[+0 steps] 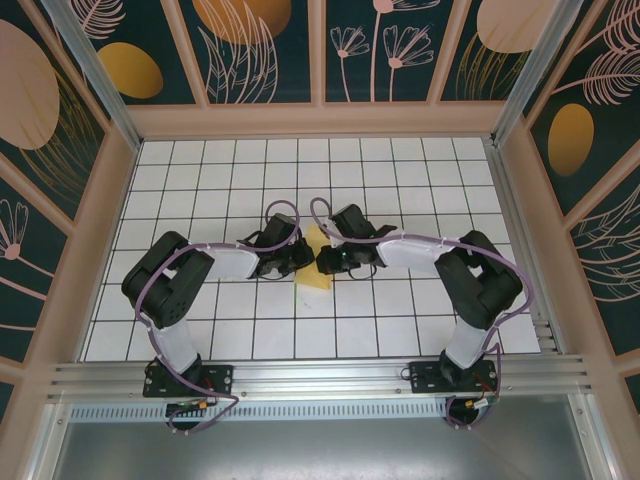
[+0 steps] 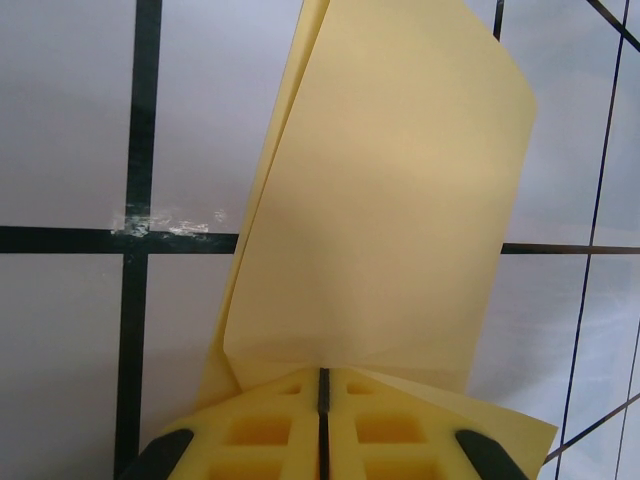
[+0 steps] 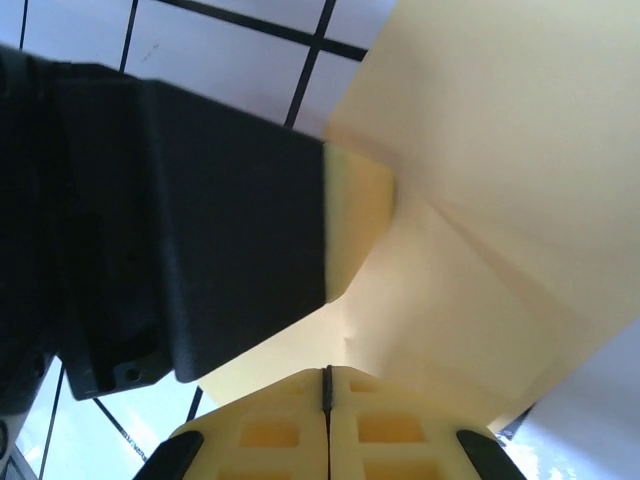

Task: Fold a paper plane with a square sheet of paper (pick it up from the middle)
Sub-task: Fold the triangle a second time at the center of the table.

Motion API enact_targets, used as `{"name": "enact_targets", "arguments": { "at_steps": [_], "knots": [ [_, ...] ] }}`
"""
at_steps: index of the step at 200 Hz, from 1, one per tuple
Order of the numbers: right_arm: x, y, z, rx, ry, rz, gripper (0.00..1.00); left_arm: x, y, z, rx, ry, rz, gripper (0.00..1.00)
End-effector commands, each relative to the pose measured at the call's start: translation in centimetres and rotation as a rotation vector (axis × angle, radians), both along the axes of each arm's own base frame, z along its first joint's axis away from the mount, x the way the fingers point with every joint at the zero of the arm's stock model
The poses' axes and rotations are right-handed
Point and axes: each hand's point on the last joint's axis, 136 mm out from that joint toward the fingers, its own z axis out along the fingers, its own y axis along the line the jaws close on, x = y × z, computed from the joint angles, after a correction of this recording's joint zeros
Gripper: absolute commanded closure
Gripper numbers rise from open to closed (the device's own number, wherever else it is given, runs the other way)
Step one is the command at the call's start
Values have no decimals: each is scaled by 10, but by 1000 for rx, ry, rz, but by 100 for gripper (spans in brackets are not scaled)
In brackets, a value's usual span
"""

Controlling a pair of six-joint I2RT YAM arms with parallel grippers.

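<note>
the square sheet of paper [image 1: 318, 243] sits around the middle of the counter [image 1: 200, 180], a little nearer the near edge than the far one, caught between the two arms. it is lifted at least in part; whether its lower corner touches the counter cannot be told.

the left gripper [image 2: 322, 388] is closed on the sheet's edge. in its wrist view the paper rises away as a loosely doubled flap with a soft, rounded bend, not a pressed crease. the right gripper [image 3: 326, 388] is likewise clamped on the paper from the opposite side, and the two meet just beside each other.

with both holding so close together, the likeliest trouble is a tear or a crumple, should the arms draw apart or twist out of step. the thin sheet might also slide out of one grip and be left dangling from the other. because the bend is loose and the layers do not line up neatly, pressing it flat now would probably set a crooked crease and give a lopsided plane. the two grippers could also knock into each other.
</note>
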Motion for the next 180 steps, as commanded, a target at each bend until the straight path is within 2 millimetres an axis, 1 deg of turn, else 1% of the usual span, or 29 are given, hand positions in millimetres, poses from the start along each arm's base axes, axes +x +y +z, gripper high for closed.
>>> {"name": "enact_targets", "arguments": {
  "at_steps": [1,26,70,129,180],
  "knots": [
    [-9,2,0,-2,37,6,95,-17,25,-35,112,86,46,90],
    [-14,2,-10,-20,59,15,95,-17,24,-34,109,85,50,90],
    [-18,1,-21,-42,77,34,95,-16,24,-35,104,89,58,91],
    [-26,-8,-35,-80,105,47,96,-17,27,-35,113,91,66,91],
    [-31,-15,-43,-119,117,65,96,-17,29,-36,124,91,72,91]
  ]
}}
